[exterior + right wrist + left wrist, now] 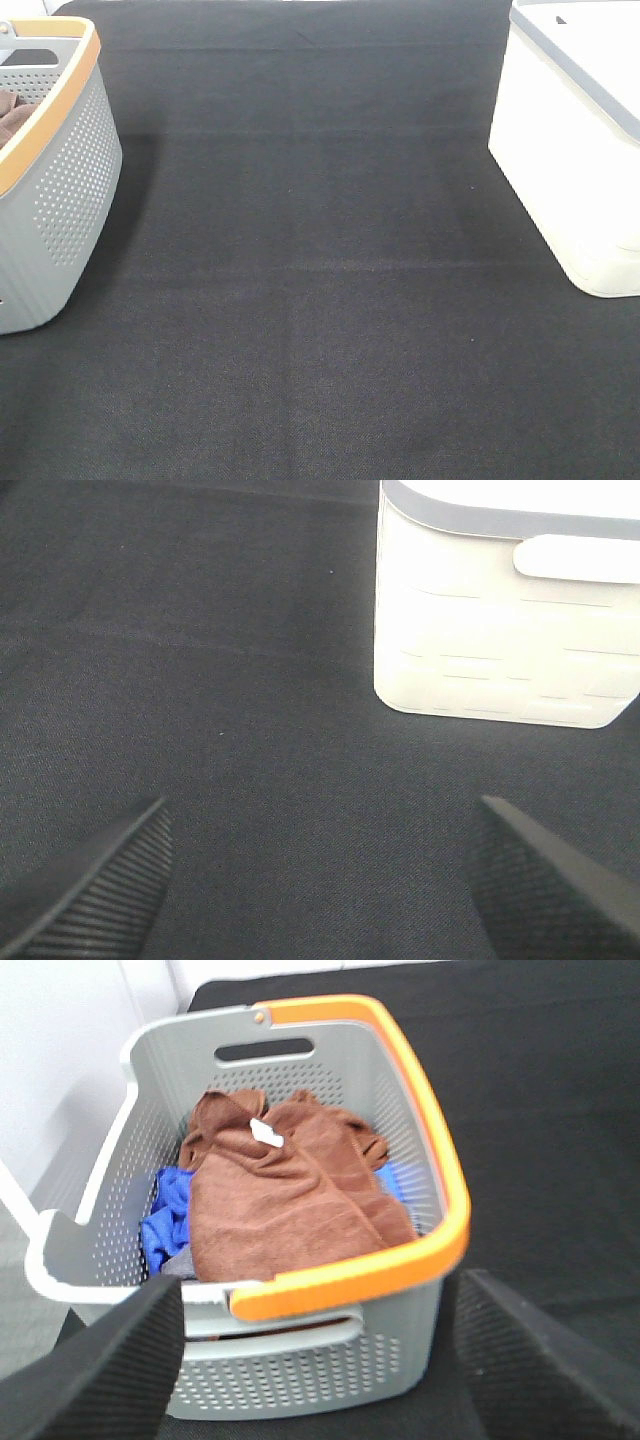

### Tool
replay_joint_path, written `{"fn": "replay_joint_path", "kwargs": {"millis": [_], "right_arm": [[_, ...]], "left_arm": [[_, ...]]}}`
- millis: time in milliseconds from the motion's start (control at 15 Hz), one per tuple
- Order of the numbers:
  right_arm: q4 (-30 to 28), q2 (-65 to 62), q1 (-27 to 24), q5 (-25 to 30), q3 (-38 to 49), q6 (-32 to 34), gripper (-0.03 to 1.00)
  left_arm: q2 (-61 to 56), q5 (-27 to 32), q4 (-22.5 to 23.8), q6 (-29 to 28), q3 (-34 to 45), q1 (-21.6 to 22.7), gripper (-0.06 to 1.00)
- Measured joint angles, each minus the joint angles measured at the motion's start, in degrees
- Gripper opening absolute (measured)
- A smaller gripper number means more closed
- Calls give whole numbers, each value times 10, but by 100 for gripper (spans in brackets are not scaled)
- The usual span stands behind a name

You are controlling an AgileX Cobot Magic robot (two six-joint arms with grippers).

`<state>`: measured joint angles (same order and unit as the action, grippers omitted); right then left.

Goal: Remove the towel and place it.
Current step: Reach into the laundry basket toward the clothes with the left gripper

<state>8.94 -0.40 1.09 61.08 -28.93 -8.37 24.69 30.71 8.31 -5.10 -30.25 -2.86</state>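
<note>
The left gripper (318,1295) is released, its two black ribbed fingers (120,1360) spread wide and grasping nothing; it hovers over the near wall of the grey laundry basket (400,1100), apart from the contents; inside, on top of the pile, lies the towel (290,1195), reddish-brown and plush, rumpled rather than flat, its small white tag (265,1132) facing up near the far end; a blue cloth (165,1215) shows beneath it at one side and again at the far corner.

The right gripper (320,815) is likewise released and empty, hanging above the bare black mat (320,300) with the white container (480,630) beyond it; in the high view neither arm appears, the basket sits at the left edge with only a sliver of brown visible over its orange rim, and the container stands at the right, well apart.

As I judge it, the task is at its very start: nothing is grasped, the towel is not yet lifted out, and no placing is done; what is left is the whole job: descend into the basket, pinch the towel without catching the blue cloth, lift it clear of the rim, and set it down, presumably on the mat, though the spot is not shown.
</note>
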Motion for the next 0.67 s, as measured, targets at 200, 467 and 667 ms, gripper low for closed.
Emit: {"fn": "replay_joint_path", "kwargs": {"millis": [200,467,667], "right_arm": [[0,0,0,0,0,0,76],[0,0,0,0,0,0,76],[0,0,0,0,0,0,76]], "left_arm": [[178,-52,97,-108,-66,0,65],[402,-41,140,-158,-215,0,65],[552,5,142,-160,-350,18,65]]}}
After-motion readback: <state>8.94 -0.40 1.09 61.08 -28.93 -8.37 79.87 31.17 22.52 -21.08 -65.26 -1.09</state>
